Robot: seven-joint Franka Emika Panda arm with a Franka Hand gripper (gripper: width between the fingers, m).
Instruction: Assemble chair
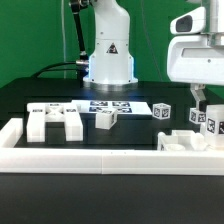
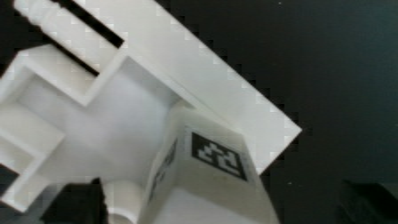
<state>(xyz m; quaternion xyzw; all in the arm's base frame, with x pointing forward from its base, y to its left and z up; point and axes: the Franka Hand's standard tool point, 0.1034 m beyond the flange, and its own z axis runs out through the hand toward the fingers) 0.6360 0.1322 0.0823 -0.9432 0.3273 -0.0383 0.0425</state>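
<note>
Nearest in the exterior view, a long low white border frame (image 1: 100, 152) runs along the front of the black counter (image 1: 135, 128). Just behind it, on the exterior view's right, lies a matte white walled plastic chair part (image 1: 180, 141), with 2 small white tagged blocks (image 1: 197, 119) close beside it. The dark fingers (image 1: 200, 97) hang just above these blocks. They stand wide open and hold nothing. The wrist view is filled by a white slab and a tagged white post (image 2: 217, 155), too close to place.

On the exterior view's left sits a white slotted blocky part (image 1: 55, 121). Farther back are a small white tagged piece (image 1: 107, 118), a white tagged cube (image 1: 163, 110) and the marker board (image 1: 110, 104).

These parts look stiff, light and smooth, so likely to slip. Flat opposite faces seem the best hold. The frame crowds the right cluster, while the counter's middle offers open room
</note>
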